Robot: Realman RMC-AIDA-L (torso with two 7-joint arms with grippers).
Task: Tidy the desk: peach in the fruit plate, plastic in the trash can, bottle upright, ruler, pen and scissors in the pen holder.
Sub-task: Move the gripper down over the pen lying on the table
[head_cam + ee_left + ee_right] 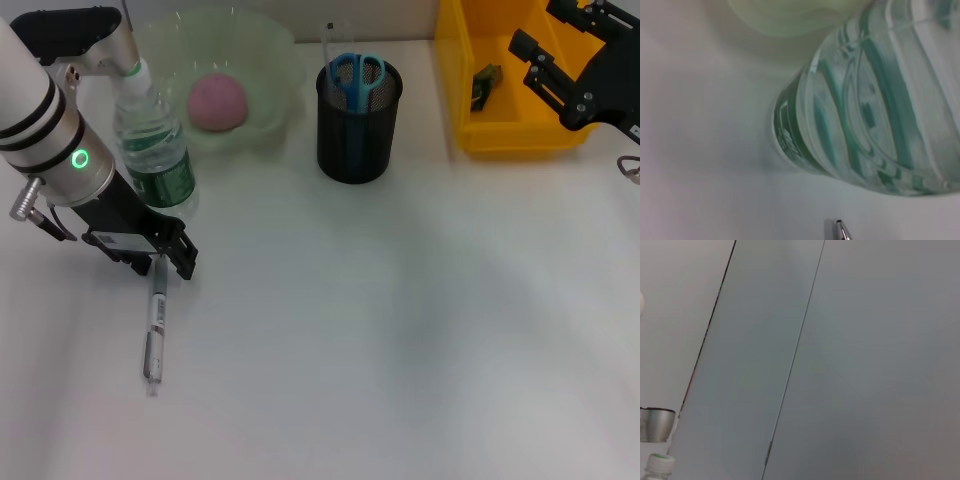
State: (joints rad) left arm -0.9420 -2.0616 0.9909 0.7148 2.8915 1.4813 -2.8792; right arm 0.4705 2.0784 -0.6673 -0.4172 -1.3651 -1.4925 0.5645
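The pen (155, 325) lies on the white desk, its tip (841, 230) also in the left wrist view. My left gripper (160, 258) is low over the pen's far end, open, a finger on either side. Just behind it the bottle (152, 140) (865, 115) stands upright. A pink peach (217, 101) sits in the pale green fruit plate (270, 60). Blue scissors (357, 75) and a clear ruler (328, 45) stand in the black mesh pen holder (355, 140). A dark plastic scrap (486, 85) lies in the yellow trash can (520, 135). My right gripper (548, 78) hovers open above the can.
The bottle stands close against the left arm's wrist and the plate's rim (790, 20). The pen holder is at the back centre of the desk (400, 330), the yellow can at the back right. The right wrist view faces a wall, with the bottle cap (657, 462) at its corner.
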